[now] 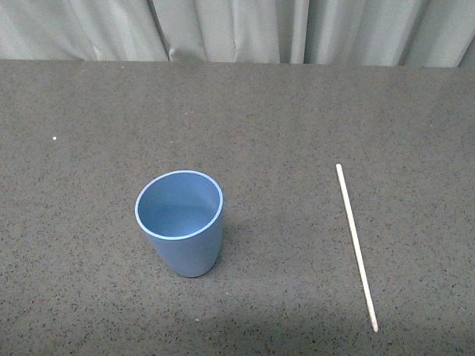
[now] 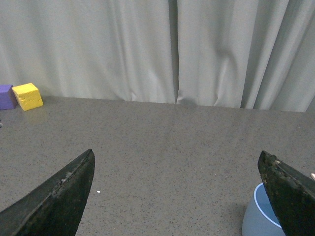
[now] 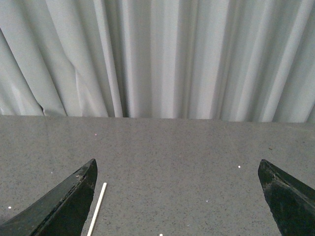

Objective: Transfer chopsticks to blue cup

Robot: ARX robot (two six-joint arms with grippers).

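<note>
The blue cup (image 1: pixel 180 222) stands upright and empty on the dark speckled table, left of centre in the front view. Part of its rim also shows in the left wrist view (image 2: pixel 261 214), beside one black finger. The cream-white chopstick (image 1: pixel 355 244) lies flat on the table to the cup's right, running from far to near. Its far end shows in the right wrist view (image 3: pixel 97 209), close to one finger. My left gripper (image 2: pixel 176 160) is open and empty. My right gripper (image 3: pixel 177 167) is open and empty. Neither arm shows in the front view.
A grey curtain (image 1: pixel 294 24) hangs along the table's far edge. A yellow block (image 2: pixel 27 96) and a purple block (image 2: pixel 6 96) sit by the curtain in the left wrist view. Small white specks dot the table.
</note>
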